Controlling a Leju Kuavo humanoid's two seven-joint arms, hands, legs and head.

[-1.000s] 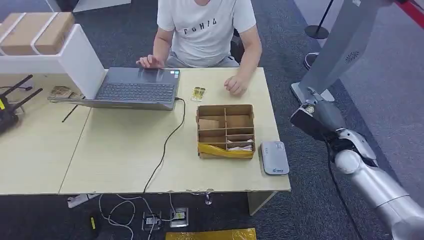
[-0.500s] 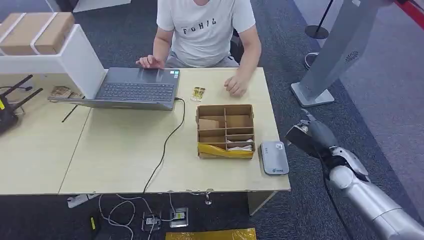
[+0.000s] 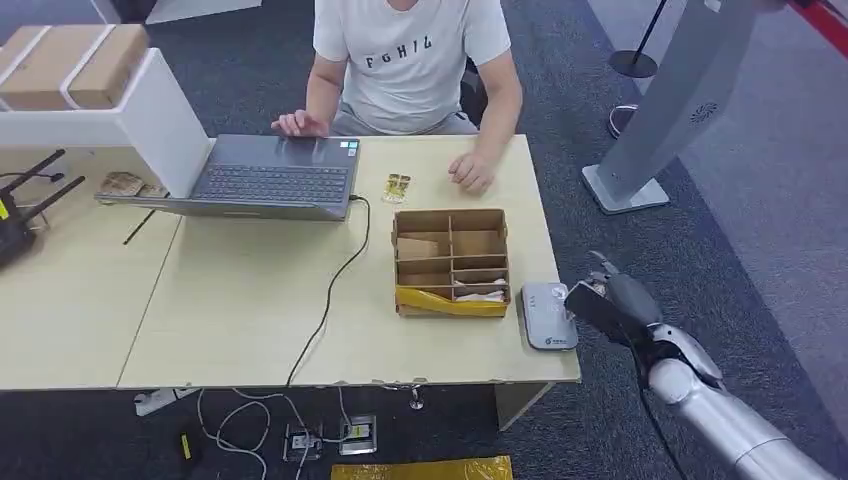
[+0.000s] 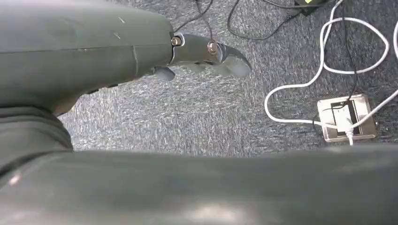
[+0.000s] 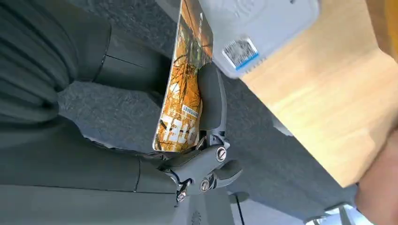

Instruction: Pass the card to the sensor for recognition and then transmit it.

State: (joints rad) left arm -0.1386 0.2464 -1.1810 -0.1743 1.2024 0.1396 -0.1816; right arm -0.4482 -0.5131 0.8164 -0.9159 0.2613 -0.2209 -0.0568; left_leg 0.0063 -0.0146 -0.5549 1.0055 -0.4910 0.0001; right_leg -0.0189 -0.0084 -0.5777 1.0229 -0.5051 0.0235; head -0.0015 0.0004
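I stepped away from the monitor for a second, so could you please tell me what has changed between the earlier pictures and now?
The right hand, holding the card, has come down and in toward the table, from beside the silver stand's base to the edge of the grey sensor. It kept its grip on the card. The sensor, the cardboard organiser, the laptop and the seated person stayed put.
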